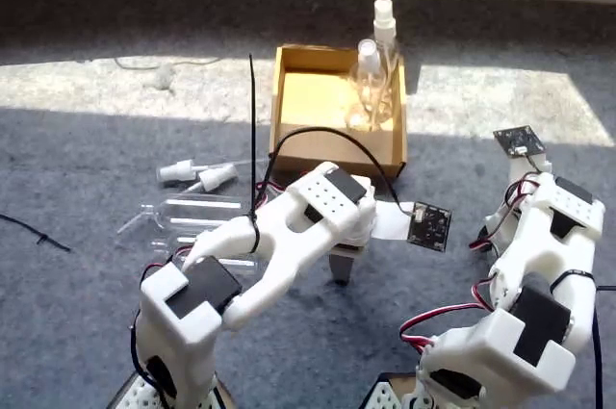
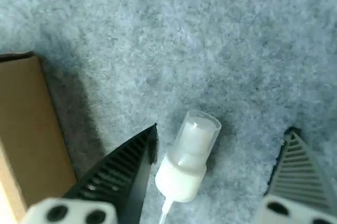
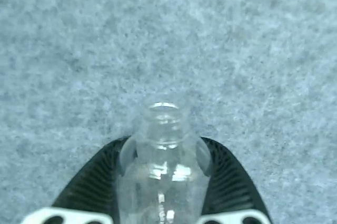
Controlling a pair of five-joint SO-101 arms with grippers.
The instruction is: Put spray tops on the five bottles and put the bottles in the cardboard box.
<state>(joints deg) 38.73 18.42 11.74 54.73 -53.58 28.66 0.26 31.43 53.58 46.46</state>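
Spray top [image 2: 188,155] lies on the carpet [image 2: 210,34] between the wide jaws of our left gripper [image 2: 222,130], at six o'clock from the cardboard box [image 1: 289,101]. Our right gripper [image 3: 164,142] clamps an uncapped bottle [image 3: 163,176], its neck free to receive the top.

A white cord [image 1: 159,70] and black cable tie [image 1: 34,234] lie on grey carpet [image 1: 87,159].

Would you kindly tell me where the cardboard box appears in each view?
High view: cardboard box at top centre, two capped bottles inside.
Left wrist view: its brown wall at the frame's edge, near the spray top.
Right wrist view: instead, an uncapped bottle over grey carpet.
Shared landmark: that grey carpet.
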